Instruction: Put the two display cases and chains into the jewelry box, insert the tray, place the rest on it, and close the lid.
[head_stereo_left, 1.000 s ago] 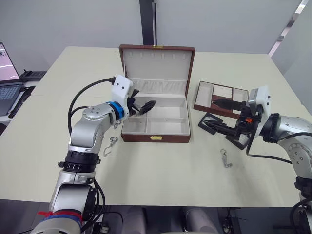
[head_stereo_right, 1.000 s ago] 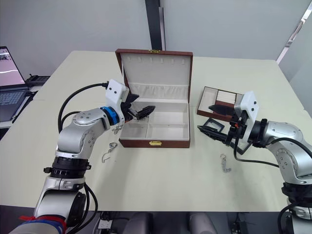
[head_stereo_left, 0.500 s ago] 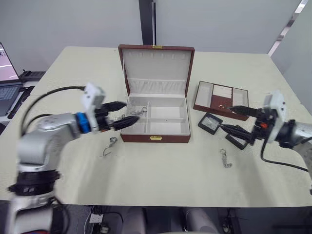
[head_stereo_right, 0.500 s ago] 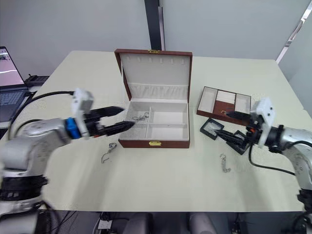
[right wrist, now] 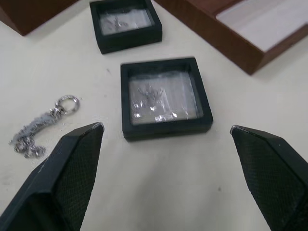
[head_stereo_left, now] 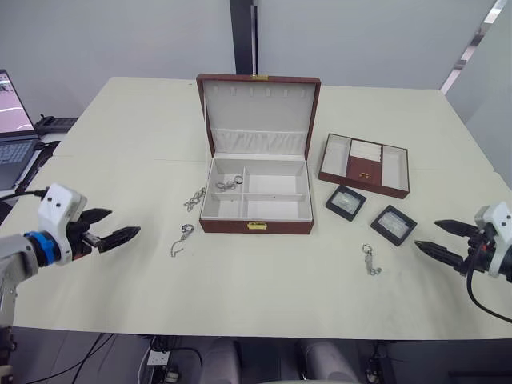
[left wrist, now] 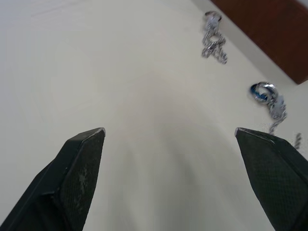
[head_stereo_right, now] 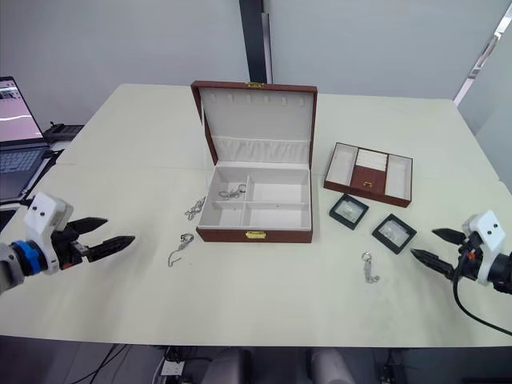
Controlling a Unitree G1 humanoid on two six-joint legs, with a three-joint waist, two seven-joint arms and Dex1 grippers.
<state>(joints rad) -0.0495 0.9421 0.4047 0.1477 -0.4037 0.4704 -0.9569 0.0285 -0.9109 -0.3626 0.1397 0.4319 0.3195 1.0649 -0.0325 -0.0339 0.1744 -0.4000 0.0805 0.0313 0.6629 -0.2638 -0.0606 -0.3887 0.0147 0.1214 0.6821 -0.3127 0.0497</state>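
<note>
The jewelry box (head_stereo_left: 255,210) stands open mid-table, its lid (head_stereo_left: 258,114) upright. One chain (head_stereo_left: 229,185) lies in its back-left compartment. Two more chains (head_stereo_left: 194,199) (head_stereo_left: 181,238) lie on the table left of the box, and another chain (head_stereo_left: 370,261) lies to its right. The two display cases (head_stereo_left: 346,202) (head_stereo_left: 393,223) rest flat in front of the tray (head_stereo_left: 365,165). My left gripper (head_stereo_left: 126,222) hovers open and empty far left of the box. My right gripper (head_stereo_left: 426,234) is open and empty at the right edge, facing the nearer display case (right wrist: 166,96).
A laptop (head_stereo_left: 11,128) and dark gear sit on a side desk at the far left. The near edge of the table (head_stereo_left: 272,288) is bare.
Both arms have pulled back outward, the left away from the box and the right away from the display cases. A chain now lies in the box.
</note>
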